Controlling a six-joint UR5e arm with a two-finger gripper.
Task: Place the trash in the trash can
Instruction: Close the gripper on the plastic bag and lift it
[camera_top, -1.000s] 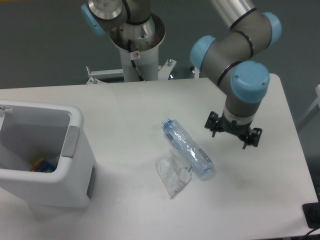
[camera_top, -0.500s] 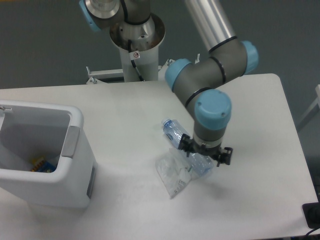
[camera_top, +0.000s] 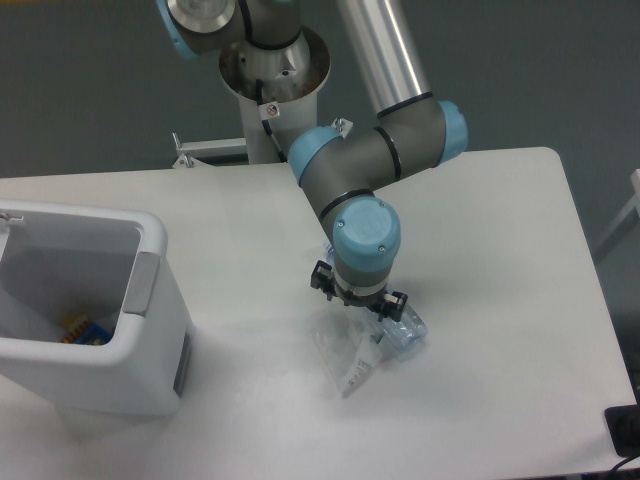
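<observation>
Light was even and fairly bright, falling from overhead. The matte white tabletop showed no glare, only a faint soft shadow at the lower middle beneath the grey-and-blue robot arm. The whole frame was slightly soft and low in resolution, with fine detail smeared.

**Grey-and-blue arm, seen from above**

The robot arm is built of dark grey joint housings capped with light blue round covers, joined by a polished silver tube. Thin black seam rings mark where the sections meet. Its base is a pale metal column with a funnel-like collar, a black cable running down it beside a small red-and-white sticker, bolted to a white bracket. The claw is small, black and angular, mounted under a silver wrist ring.
</observation>
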